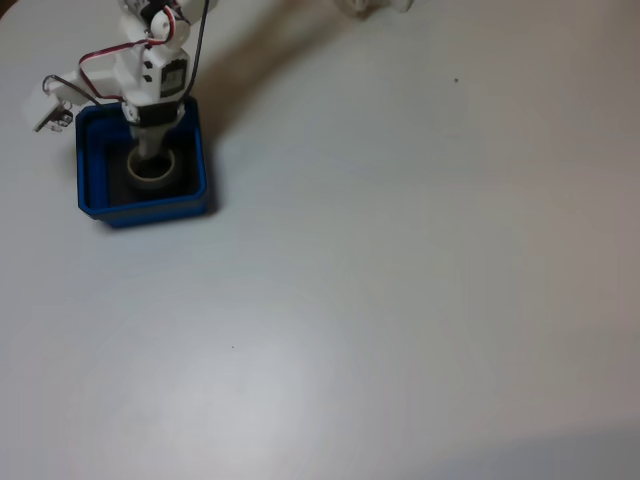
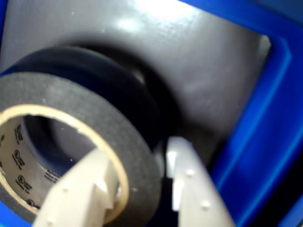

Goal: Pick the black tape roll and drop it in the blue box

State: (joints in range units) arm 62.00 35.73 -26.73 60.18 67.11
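Plain white desk [image 1: 400, 300] all around, nothing on it except the setup tucked up near the far-left corner in the fixed view. One blue box [image 1: 92, 190] sits there, and the arm is reaching straight down into it.

Wrist view tells the real story: the tool [image 2: 137, 184] has one pale finger poked through the hole of the black tape roll [image 2: 71, 94], pressed against the beige core, and the other finger [image 2: 184, 179] outside the black band. So it's clamped on the wall of the ring, with the roll hanging well inside the box walls, grey floor right behind it. Can't tell if the roll is actually touching the floor yet or just above it.

Looks to me like this is the drop step: carrying is done, release isn't. Next move should just be spreading the fingers so the roll falls flat, then lifting straight up so the inner finger doesn't snag the core and drag it back out.

Count: one tape roll, one blue box, one arm.
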